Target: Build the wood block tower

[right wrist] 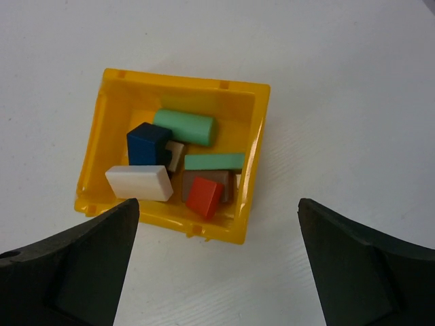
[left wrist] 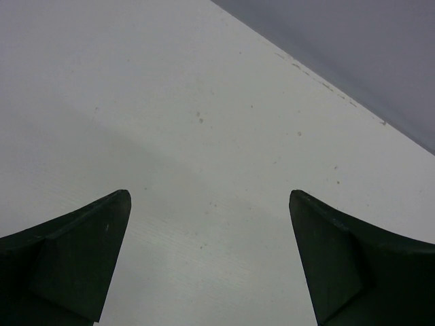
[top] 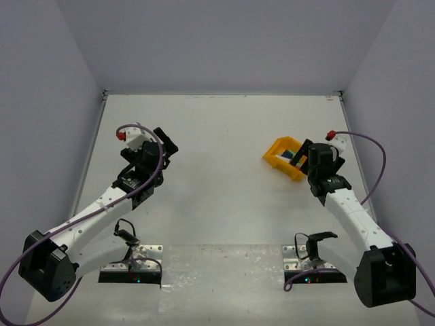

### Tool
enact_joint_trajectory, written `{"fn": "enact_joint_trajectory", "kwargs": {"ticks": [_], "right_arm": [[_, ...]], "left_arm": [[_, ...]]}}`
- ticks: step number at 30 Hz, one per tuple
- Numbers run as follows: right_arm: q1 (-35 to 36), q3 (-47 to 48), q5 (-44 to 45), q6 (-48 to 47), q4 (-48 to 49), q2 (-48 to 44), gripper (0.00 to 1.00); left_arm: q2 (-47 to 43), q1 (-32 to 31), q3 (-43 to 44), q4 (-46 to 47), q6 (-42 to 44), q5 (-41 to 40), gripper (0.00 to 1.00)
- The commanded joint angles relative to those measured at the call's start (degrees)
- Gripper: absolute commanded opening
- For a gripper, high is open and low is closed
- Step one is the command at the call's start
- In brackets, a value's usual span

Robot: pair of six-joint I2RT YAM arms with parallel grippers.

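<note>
While the overhead view gives you only a yellow bin with specks of colour inside, on the right half of the desk, the right wrist view resolves the blocks one by one. They all lie in a loose heap in that bin; none stands on the desk.

Findings, right wrist view:
- The green block, rounded, lies at the far side, its long axis running left to right and dipping slightly to the right.
- The mint slab lies nearly parallel to it, closer in.
- The white block lies flat at the near left, its long axis also left to right, tilted the same way.
- The blue block touches the white one; the red block leans on the brown block at the near right.

Overhead, the bin's long side runs from upper left to lower right.

Pincers:
- The right pincer stands spread wide above the bin's near wall, with nothing between its fingers.
- The left pincer is likewise spread wide and grips nothing. Its own camera shows only bare desk and the wall's foot. It is well apart from the bin.
</note>
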Motion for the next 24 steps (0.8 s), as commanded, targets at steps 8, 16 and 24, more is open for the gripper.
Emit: {"fn": "enact_joint_trajectory", "kwargs": {"ticks": [8, 16, 24], "right_arm": [[-9.0, 3.1, -8.2, 6.6, 0.5, 8.4, 0.91], [-12.0, 5.2, -11.6, 7.5, 0.5, 19.0, 0.54], [-12.0, 6.5, -11.6, 3.9, 0.9, 21.2, 0.09]], "left_arm": [[5.9, -0.1, 1.7, 7.8, 2.5, 0.2, 1.0], [5.5, 0.0, 1.2, 8.3, 3.0, 1.2, 1.0], [5.4, 0.0, 1.5, 7.8, 2.8, 1.2, 1.0]]}}
